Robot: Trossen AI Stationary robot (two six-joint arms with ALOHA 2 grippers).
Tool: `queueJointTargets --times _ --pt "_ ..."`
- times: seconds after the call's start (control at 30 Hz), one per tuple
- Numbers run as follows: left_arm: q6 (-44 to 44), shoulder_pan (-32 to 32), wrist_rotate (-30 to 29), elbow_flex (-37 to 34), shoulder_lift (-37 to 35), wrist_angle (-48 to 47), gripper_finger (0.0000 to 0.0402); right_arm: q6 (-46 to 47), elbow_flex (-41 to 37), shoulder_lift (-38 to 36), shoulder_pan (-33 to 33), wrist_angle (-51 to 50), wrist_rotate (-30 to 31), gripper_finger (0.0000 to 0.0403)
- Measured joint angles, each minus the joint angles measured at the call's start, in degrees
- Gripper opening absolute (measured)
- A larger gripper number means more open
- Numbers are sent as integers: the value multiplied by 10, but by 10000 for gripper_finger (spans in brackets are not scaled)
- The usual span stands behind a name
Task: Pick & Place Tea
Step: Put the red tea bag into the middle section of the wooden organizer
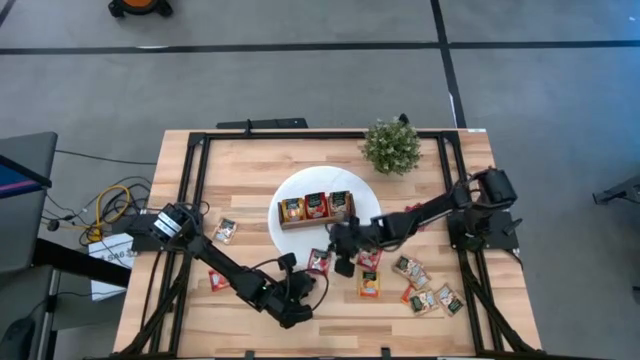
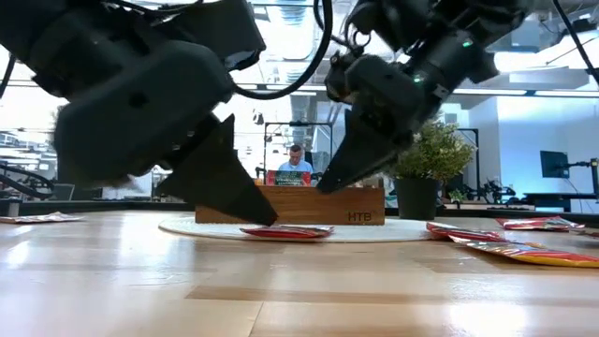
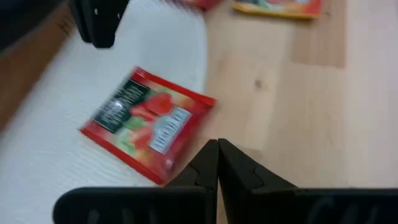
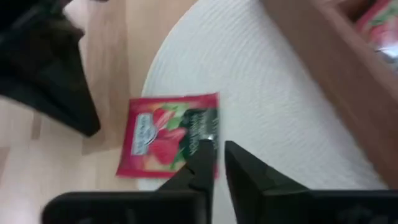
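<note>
Sachet (image 4: 169, 134): a red tea sachet is lying flat, half on the white disc (image 1: 290, 235), half on the desk (image 1: 250, 160).
Right pincer (image 4: 214, 163): being held just over the sachet's edge, jaws a narrow gap apart, nothing gripped.
Left pincer (image 3: 217, 160): being kept beside the sachet, shut and empty.
Risk: the flat sachet is likely being skidded rather than pinched; the two close pincers could be knocked together.

Grey floor (image 1: 300, 80) w/ dark lines; bright office behind, ceiling lights (image 2: 524, 89), seated person (image 2: 295, 161) at rear.
</note>
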Motion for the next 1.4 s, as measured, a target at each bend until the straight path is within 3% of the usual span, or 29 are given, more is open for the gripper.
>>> queueJointTargets --times 0.17,0.37,0.63,0.8,1.1,1.4 --pt "0 3 -33 0 0 0 0 25 0 13 -29 0 -75 105" --pt "-17 22 0 1 20 -3 0 40 0 29 -38 -2 -93 175" --pt "-19 23 -1 2 39 -4 0 40 0 28 -32 -5 -115 205" --pt "-22 23 0 2 40 -5 0 36 0 29 -32 7 -118 192" --pt "-26 24 5 2 41 -7 0 20 0 29 -22 75 -130 108" --pt "-26 24 0 1 42 -7 0 -24 0 29 -9 95 -131 49"
